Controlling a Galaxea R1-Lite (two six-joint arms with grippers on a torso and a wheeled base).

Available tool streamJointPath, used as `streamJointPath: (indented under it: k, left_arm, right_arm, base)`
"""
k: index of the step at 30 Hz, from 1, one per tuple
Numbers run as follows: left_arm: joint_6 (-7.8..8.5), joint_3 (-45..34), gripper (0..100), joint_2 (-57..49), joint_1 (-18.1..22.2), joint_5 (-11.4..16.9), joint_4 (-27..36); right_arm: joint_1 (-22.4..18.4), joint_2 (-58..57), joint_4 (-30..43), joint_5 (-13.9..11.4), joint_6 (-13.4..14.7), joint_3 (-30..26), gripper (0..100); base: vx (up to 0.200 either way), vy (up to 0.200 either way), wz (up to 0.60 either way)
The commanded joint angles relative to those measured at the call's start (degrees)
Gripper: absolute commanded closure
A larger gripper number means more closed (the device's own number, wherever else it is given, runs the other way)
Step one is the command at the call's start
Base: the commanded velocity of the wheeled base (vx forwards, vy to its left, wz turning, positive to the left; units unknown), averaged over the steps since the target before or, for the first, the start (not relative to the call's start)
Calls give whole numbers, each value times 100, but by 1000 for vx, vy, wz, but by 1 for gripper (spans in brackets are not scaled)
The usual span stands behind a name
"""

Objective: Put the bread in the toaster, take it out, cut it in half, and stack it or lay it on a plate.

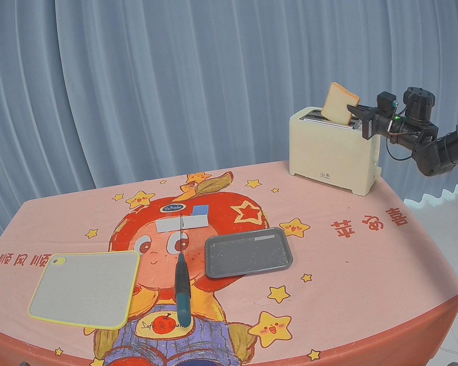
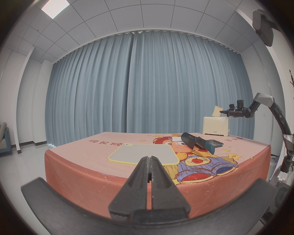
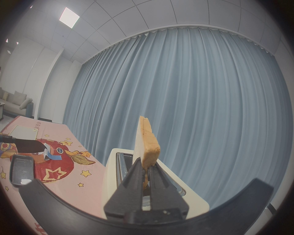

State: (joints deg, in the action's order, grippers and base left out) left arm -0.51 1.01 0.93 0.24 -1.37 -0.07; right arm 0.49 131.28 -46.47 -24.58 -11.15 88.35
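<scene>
A slice of bread [image 1: 338,102] stands tilted over the cream toaster [image 1: 331,156] at the table's far right, its lower end at the slot's mouth. My right gripper [image 1: 354,111] is shut on the slice's lower edge. In the right wrist view the bread [image 3: 146,147] rises from between my right gripper [image 3: 146,166] fingers above the toaster [image 3: 110,180]. My left gripper [image 2: 150,162] hangs shut and empty below the table's front left edge. A teal-handled knife [image 1: 182,287] lies mid-table, its tip on a small block. An empty grey plate [image 1: 247,252] lies right of the knife.
A grey cutting board [image 1: 84,288] with a yellow rim lies at the front left of the table. A white and blue block [image 1: 184,220] props the knife tip. A blue curtain hangs close behind the toaster.
</scene>
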Motion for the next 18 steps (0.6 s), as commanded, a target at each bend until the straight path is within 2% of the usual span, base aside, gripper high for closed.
streamJointPath:
  k: [1, 5, 6, 18]
  left_arm:
    - [-2, -101, 100, -31, 2, -4, -1]
    - [-2, -101, 100, -31, 2, -4, -1]
    - [-2, -101, 100, -31, 2, -4, -1]
    - [-2, -101, 100, -31, -7, -4, -1]
  right_arm:
    - [13, 12, -2, -3, -1, 25, 100]
    - [39, 12, -2, -3, -1, -10, 100]
    - [39, 12, -2, -3, -1, -10, 0]
    - [48, -15, -11, 14, -1, -19, 0]
  base:
    - [0, 0, 0]
    - [0, 0, 0]
    - [0, 0, 0]
    - [0, 0, 0]
